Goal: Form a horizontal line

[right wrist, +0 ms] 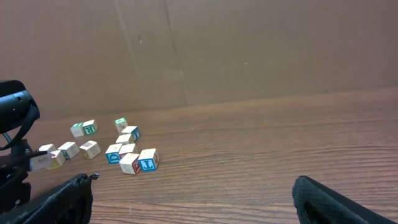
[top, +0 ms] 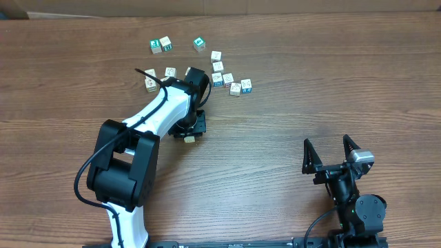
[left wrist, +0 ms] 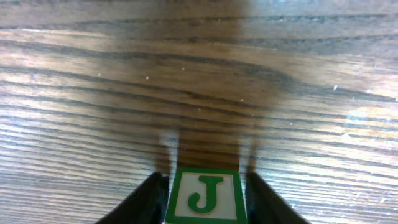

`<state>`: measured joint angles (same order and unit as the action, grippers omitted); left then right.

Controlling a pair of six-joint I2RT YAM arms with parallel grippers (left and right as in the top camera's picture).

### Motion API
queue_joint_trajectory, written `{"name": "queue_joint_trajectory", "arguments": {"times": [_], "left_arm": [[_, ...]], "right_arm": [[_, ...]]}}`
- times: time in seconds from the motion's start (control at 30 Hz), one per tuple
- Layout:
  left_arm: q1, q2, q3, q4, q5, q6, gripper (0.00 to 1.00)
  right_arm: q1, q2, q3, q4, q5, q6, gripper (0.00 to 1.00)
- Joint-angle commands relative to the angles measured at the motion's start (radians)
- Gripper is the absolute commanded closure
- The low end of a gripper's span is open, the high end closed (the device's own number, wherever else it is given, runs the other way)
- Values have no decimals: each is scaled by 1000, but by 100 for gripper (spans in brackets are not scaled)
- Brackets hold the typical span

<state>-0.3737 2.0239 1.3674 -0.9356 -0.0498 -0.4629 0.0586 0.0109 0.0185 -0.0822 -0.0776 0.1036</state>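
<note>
My left gripper (top: 189, 132) is opening around a wooden cube with a green letter J (left wrist: 205, 196), which sits between the two black fingers in the left wrist view. From overhead this cube (top: 189, 138) shows pale at the gripper's tip, in front of the scattered cubes. Several pale cubes (top: 170, 71) lie beside the left arm, some touching. No straight touching row is in view. My right gripper (top: 331, 155) is open and empty at the front right; its fingers frame the right wrist view (right wrist: 193, 205).
Loose cubes lie at the back: two green-faced ones (top: 160, 45), another green one (top: 199, 44), and a cluster with blue faces (top: 231, 81), also seen in the right wrist view (right wrist: 130, 155). A brown cardboard wall (right wrist: 217, 50) stands behind the table.
</note>
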Motion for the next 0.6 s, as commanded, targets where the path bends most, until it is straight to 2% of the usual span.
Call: {"name": "queue_joint_trajectory", "arguments": {"times": [0.0, 0.17, 0.37, 0.57], "left_arm": [[-7, 16, -5, 2, -5, 14, 56], [-7, 16, -5, 2, -5, 14, 43], [-7, 16, -5, 4, -5, 14, 33], [-7, 16, -5, 9, -6, 14, 29]], "right_arm": [[-5, -8, -10, 5, 6, -4, 0], [-5, -8, -10, 5, 6, -4, 0], [-5, -8, -10, 5, 6, -4, 0], [-5, -8, -10, 5, 6, -4, 0]]}}
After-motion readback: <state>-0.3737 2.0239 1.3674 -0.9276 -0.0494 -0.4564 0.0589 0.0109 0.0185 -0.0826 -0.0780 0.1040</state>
